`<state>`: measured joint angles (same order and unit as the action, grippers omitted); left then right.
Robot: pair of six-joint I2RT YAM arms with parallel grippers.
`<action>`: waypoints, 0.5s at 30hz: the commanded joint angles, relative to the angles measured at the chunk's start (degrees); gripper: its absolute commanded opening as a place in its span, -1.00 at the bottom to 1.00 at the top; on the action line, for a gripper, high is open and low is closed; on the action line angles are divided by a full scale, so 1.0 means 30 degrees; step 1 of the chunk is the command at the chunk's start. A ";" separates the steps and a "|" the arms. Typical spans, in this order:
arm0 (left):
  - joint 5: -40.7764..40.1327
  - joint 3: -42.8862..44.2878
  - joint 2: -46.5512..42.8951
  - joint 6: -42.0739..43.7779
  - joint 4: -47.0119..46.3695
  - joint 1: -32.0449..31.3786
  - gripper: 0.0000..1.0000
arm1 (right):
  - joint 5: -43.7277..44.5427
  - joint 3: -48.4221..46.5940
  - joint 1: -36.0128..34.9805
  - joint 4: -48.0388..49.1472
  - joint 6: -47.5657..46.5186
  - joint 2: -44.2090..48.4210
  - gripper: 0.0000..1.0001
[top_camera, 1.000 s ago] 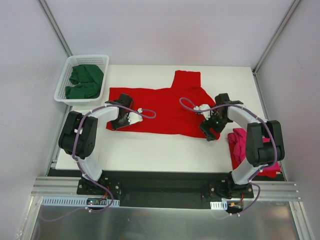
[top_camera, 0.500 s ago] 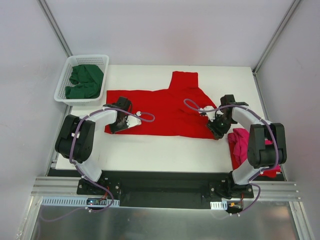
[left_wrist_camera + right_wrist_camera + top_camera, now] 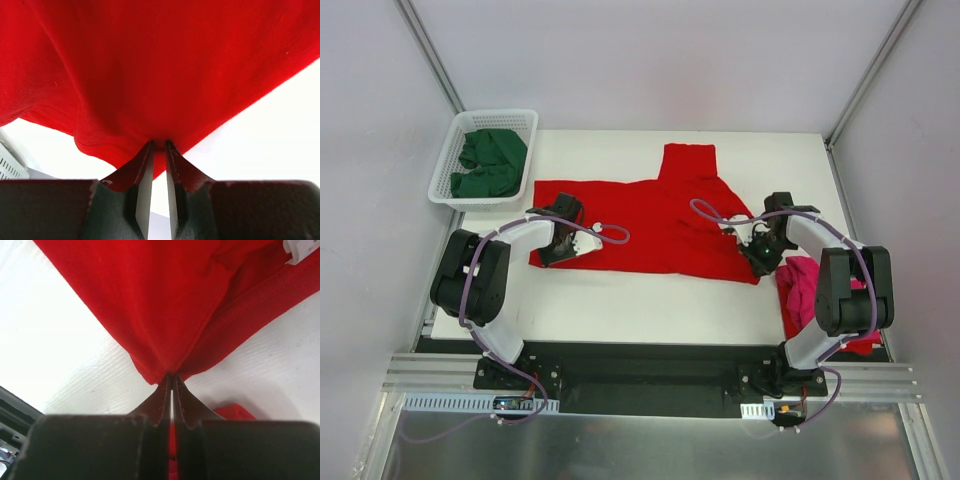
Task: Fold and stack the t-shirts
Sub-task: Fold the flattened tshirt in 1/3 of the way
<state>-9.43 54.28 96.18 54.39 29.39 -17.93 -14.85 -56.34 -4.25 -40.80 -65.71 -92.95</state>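
A bright red t-shirt (image 3: 650, 225) lies spread across the white table, one sleeve pointing to the far side. My left gripper (image 3: 557, 250) is shut on its near left edge; in the left wrist view the fingertips (image 3: 159, 145) pinch a fold of red cloth (image 3: 165, 65). My right gripper (image 3: 757, 262) is shut on the shirt's near right corner, and the right wrist view shows its jaws (image 3: 171, 376) pressed together on the red hem (image 3: 150, 300). A magenta-pink t-shirt (image 3: 802, 290) lies folded at the near right, beside the right arm. Dark green t-shirts (image 3: 490, 162) sit in the basket.
The white lattice basket (image 3: 496, 113) stands on the table's far left corner; its wall (image 3: 10, 167) shows low in the left wrist view. Bare table (image 3: 650, 300) runs between the shirt and the arm bases. Grey walls close in both sides.
The right gripper slid to the right along the shirt's near edge and closed on its corner. The left gripper kept its hold, and the shirt shifted slightly.
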 commanded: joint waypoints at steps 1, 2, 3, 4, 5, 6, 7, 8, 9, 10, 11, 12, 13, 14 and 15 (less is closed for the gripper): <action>0.0711 -0.0574 -0.0185 -0.0376 0.1191 0.0148 -0.68 | -0.0441 -0.0147 0.0128 -0.1430 -0.0625 0.0162 -0.98; 0.0799 -0.0632 -0.0185 -0.0376 0.1307 0.0148 -0.68 | -0.0382 -0.0089 0.0128 -0.1460 -0.0625 0.0191 -0.98; 0.1148 -0.0720 -0.0127 -0.0347 0.1511 0.0119 -0.67 | -0.0294 -0.0117 0.0128 -0.1576 -0.0654 0.0191 -0.97; 0.1326 -0.0750 -0.0040 -0.0347 0.1774 0.0119 -0.67 | -0.0236 -0.0118 0.0128 -0.1635 -0.0683 0.0220 -0.98; 0.1472 -0.0750 -0.0010 -0.0405 0.2067 0.0118 -0.67 | -0.0148 -0.0147 0.0099 -0.1752 -0.0713 0.0249 -0.98; 0.1648 -0.0866 0.0135 -0.0435 0.2505 0.0118 -0.67 | -0.0031 -0.0176 0.0128 -0.1927 -0.0771 0.0279 -0.98; 0.1708 -0.0896 0.0224 -0.0464 0.2799 0.0118 -0.67 | 0.0086 -0.0205 0.0128 -0.1987 -0.0858 0.0308 -0.97; 0.1795 -0.0955 0.0283 -0.0493 0.3005 0.0089 -0.67 | 0.0174 -0.0235 0.0128 -0.2074 -0.0888 0.0366 -0.98; 0.1854 -0.1129 0.0312 -0.0552 0.3442 0.0089 -0.67 | 0.0378 -0.0264 0.0128 -0.2220 -0.0947 0.0367 -0.98; 0.2145 -0.1218 0.0342 -0.0523 0.3650 0.0060 -0.67 | 0.0438 -0.0293 0.0128 -0.2280 -0.1005 0.0425 -0.97; 0.2293 -0.1306 0.0342 -0.0552 0.3884 0.0031 -0.67 | 0.0468 -0.0323 0.0099 -0.2367 -0.1035 0.0484 -0.97; 0.2381 -0.1452 0.0284 -0.0610 0.4234 0.0002 -0.67 | 0.0526 -0.0352 0.0128 -0.2513 -0.1064 0.0513 -0.97; 0.2585 -0.1540 0.0283 -0.0640 0.4354 0.0001 -0.67 | 0.0527 -0.0381 0.0128 -0.2631 -0.1093 0.0571 -0.98; 0.2645 -0.1628 0.0225 -0.0698 0.4529 -0.0144 -0.67 | 0.0527 -0.0410 0.0128 -0.2719 -0.1123 0.0572 -0.98; 0.2704 -0.1803 0.0080 -0.0786 0.4647 -0.0203 -0.67 | 0.0556 -0.0411 0.0099 -0.2894 -0.1152 0.0630 -0.98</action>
<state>-8.95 53.12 95.59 54.37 34.06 -18.02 -13.80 -56.34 -4.25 -45.10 -67.24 -92.95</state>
